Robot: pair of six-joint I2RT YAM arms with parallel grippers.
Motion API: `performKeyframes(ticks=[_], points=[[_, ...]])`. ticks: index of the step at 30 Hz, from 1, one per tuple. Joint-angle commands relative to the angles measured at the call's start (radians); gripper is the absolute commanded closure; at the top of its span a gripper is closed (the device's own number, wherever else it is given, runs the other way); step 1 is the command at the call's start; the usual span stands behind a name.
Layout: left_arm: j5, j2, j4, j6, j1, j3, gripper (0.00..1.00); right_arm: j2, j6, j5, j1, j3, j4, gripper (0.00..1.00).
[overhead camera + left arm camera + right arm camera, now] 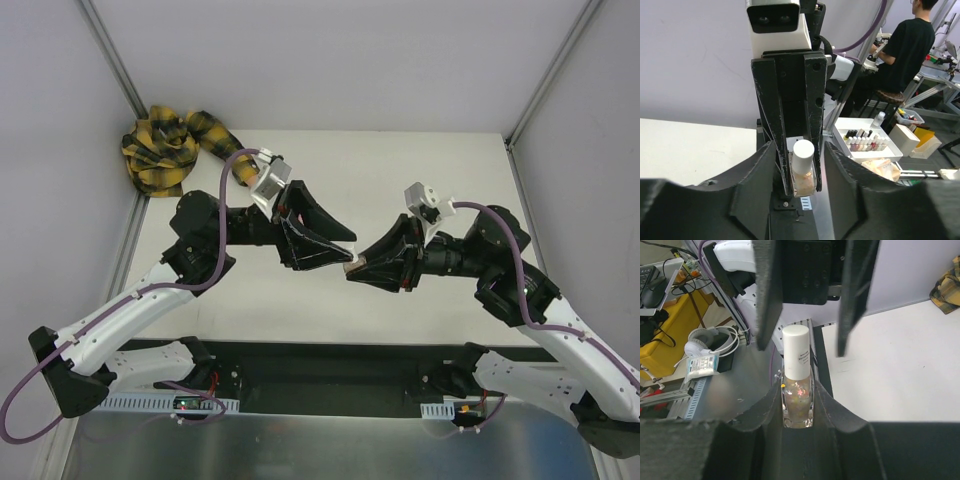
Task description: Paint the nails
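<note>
Right gripper (798,415) is clamped on the glass body of a small polish bottle (797,397), over the middle of the table (420,170). Left gripper (799,150) is partly open and closing, its fingers on either side of the white cap (796,352) without touching it. I judge this to be the opening step: the cap is on and no brush is out. Next, the left fingers must close squarely on the cap and twist. The nails lie at the far left with the plaid sleeve (165,150), too small to make out.

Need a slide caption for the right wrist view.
Right gripper clamps the nail-polish bottle while the open left gripper frames its white cap.
</note>
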Motion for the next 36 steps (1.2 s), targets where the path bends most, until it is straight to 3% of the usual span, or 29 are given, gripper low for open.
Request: performKeyframes(ticks=[1, 7, 11, 16, 17, 18, 19, 20, 22, 23, 24, 26, 27, 32, 36], points=[[0.05, 0.0, 0.097, -0.024, -0.001, 0.025, 0.63, -0.007, 0.0, 0.007, -0.008, 0.036, 0.086, 1.0], [0.054, -0.002, 0.067, -0.019, -0.001, 0.034, 0.65, 0.001, -0.013, 0.033, -0.007, 0.04, 0.089, 1.0], [0.041, 0.003, 0.024, -0.011, -0.001, 0.056, 0.59, 0.011, -0.019, 0.038, -0.008, 0.048, 0.087, 1.0], [0.012, 0.01, -0.074, 0.024, -0.001, 0.114, 0.76, 0.01, -0.02, 0.102, -0.008, 0.054, 0.067, 1.0], [-0.028, 0.013, -0.099, 0.035, -0.001, 0.126, 0.83, 0.013, -0.046, 0.134, -0.007, 0.057, 0.055, 1.0], [-0.071, 0.015, -0.201, 0.065, -0.001, 0.142, 1.0, 0.013, -0.057, 0.21, -0.008, 0.063, 0.029, 1.0], [-0.121, 0.016, -0.264, 0.085, -0.001, 0.178, 1.0, 0.011, -0.065, 0.263, -0.004, 0.068, 0.015, 1.0], [-0.172, 0.018, -0.315, 0.108, -0.003, 0.194, 1.0, 0.007, -0.069, 0.338, 0.014, 0.074, 0.003, 1.0], [-0.402, 0.017, -0.433, 0.156, -0.016, 0.211, 1.0, 0.019, -0.126, 0.711, 0.077, 0.091, -0.067, 1.0], [-0.513, 0.013, -0.476, 0.174, -0.041, 0.22, 1.0, 0.033, -0.166, 0.927, 0.219, 0.13, -0.101, 1.0], [-0.77, 0.019, -0.514, 0.209, -0.099, 0.237, 1.0, 0.092, -0.245, 1.382, 0.299, 0.147, -0.123, 1.0], [-0.948, 0.074, -0.645, 0.23, -0.145, 0.321, 1.0, 0.169, -0.347, 1.708, 0.443, 0.174, -0.07, 1.0], [-1.014, 0.094, -0.677, 0.21, -0.156, 0.349, 1.0, 0.2, -0.376, 1.838, 0.455, 0.196, -0.022, 1.0], [-1.067, 0.139, -0.723, 0.154, -0.164, 0.398, 1.0, 0.258, -0.459, 1.801, 0.46, 0.198, 0.052, 1.0], [-1.01, 0.119, -0.722, 0.124, -0.161, 0.381, 1.0, 0.216, -0.478, 1.547, 0.444, 0.171, 0.055, 1.0]])
